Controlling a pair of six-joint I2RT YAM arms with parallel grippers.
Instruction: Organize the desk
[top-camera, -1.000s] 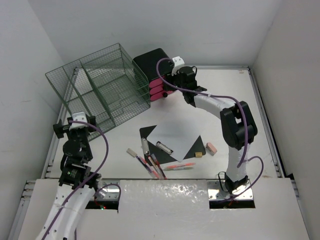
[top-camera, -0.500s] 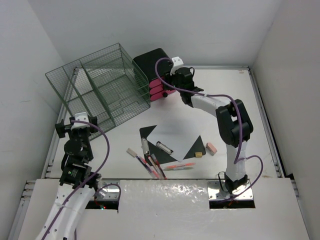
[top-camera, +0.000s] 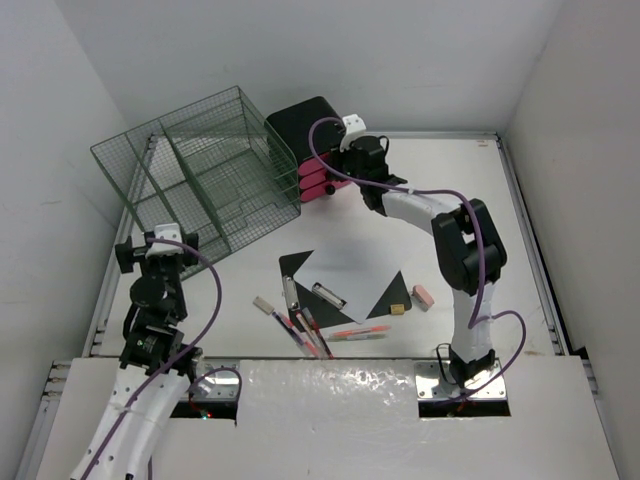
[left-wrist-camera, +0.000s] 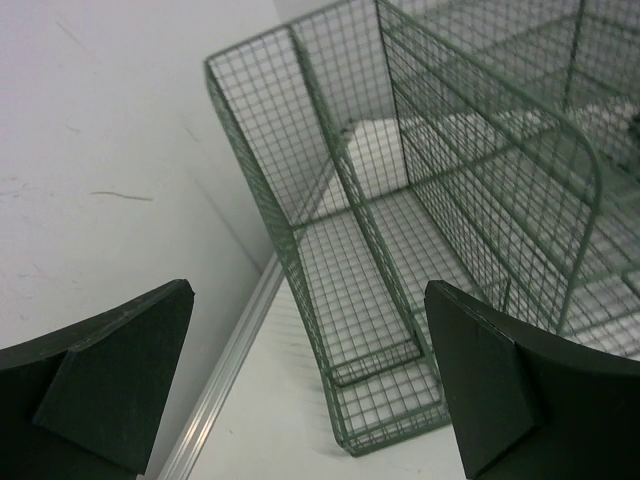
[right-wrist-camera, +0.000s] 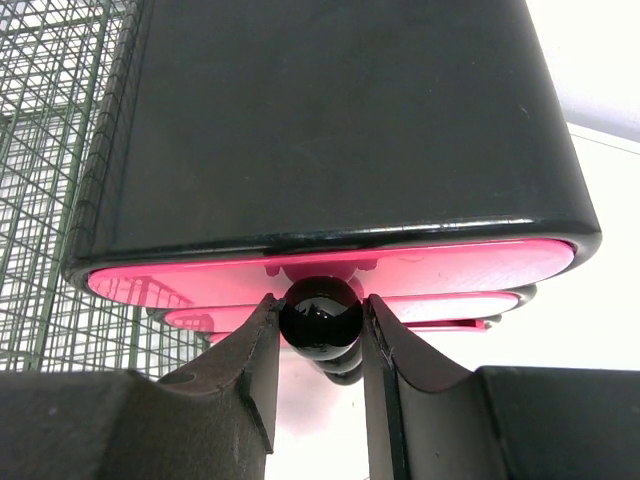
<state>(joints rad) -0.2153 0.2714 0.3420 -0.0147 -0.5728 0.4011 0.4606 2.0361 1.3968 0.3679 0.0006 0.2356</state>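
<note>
Right gripper (right-wrist-camera: 320, 300) fingers (right-wrist-camera: 250, 360) narrow, clamped on the glossy round black knob (right-wrist-camera: 320, 312) of the top pink drawer (right-wrist-camera: 330, 268), pads touching both sides. Desk (top-camera: 480, 200): flat matte white top, thin metal edge rails. Drawer sits in a smooth rounded black box (top-camera: 303, 128) at the far edge. Green wire-mesh rack (left-wrist-camera: 400, 200) in the far-left corner. Left gripper (left-wrist-camera: 308, 290) spread wide, holding nothing, near the left edge, facing the rack. Paper (top-camera: 350, 270) and pens (top-camera: 300, 325) mid-desk toward the near edge.

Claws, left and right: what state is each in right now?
Left claw: open, holding nothing.
Right claw: closed on the black knob of the top pink drawer.
</note>
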